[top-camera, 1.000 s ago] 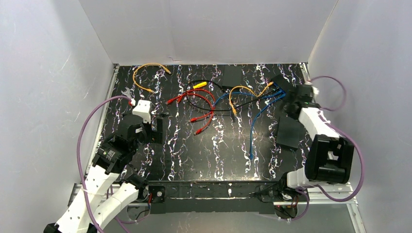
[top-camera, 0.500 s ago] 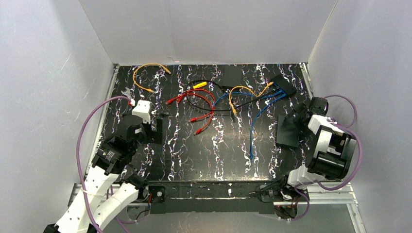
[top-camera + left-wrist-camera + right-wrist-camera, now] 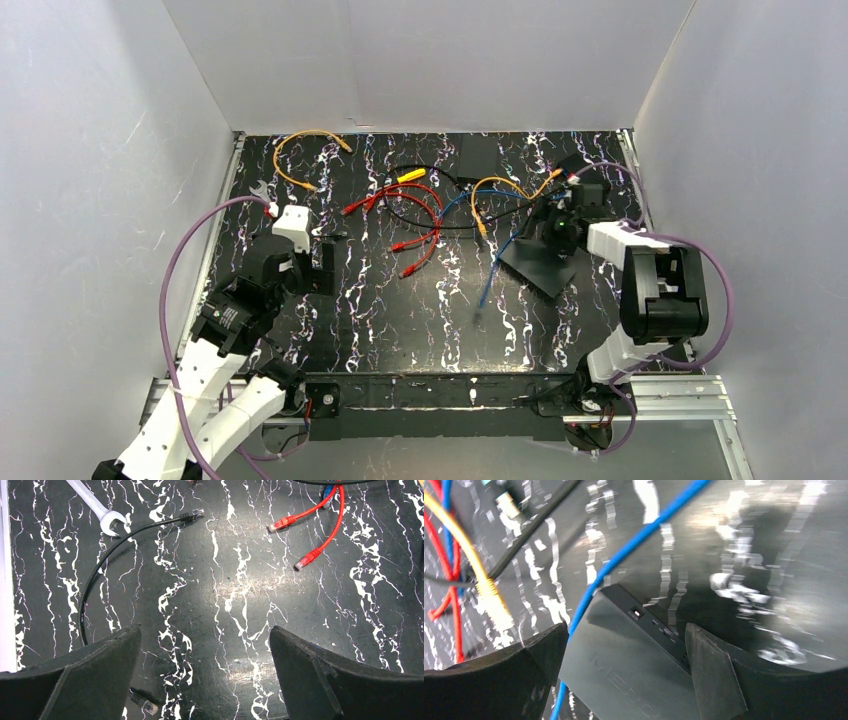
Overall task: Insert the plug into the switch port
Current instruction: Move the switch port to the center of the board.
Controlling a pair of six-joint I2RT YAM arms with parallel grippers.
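The switch (image 3: 634,680), a flat black box with raised lettering on top, lies between the fingers of my right gripper (image 3: 626,627). Both fingers press its opposite edges, so the gripper is shut on it. Small sockets show on its side wall. From above, the switch (image 3: 540,265) lies turned cornerwise at the right, under my right gripper (image 3: 553,238). A blue cable (image 3: 624,555) runs along its left edge, with the plug end (image 3: 478,308) trailing towards the front. My left gripper (image 3: 205,632) hangs open over the table at the left, with a black cable under one finger.
Red cables (image 3: 415,215), orange cables (image 3: 300,150) and black cables tangle mid-table. A second dark box (image 3: 478,155) sits at the back. A wrench (image 3: 97,510), a black cable plug (image 3: 197,514) and red plugs (image 3: 305,562) lie ahead of the left gripper. White walls surround the table.
My right arm swung out to the right, then back left onto the switch. The switch has shifted left and turned cornerwise, and the blue cable has slid left with it. The left arm stayed still.
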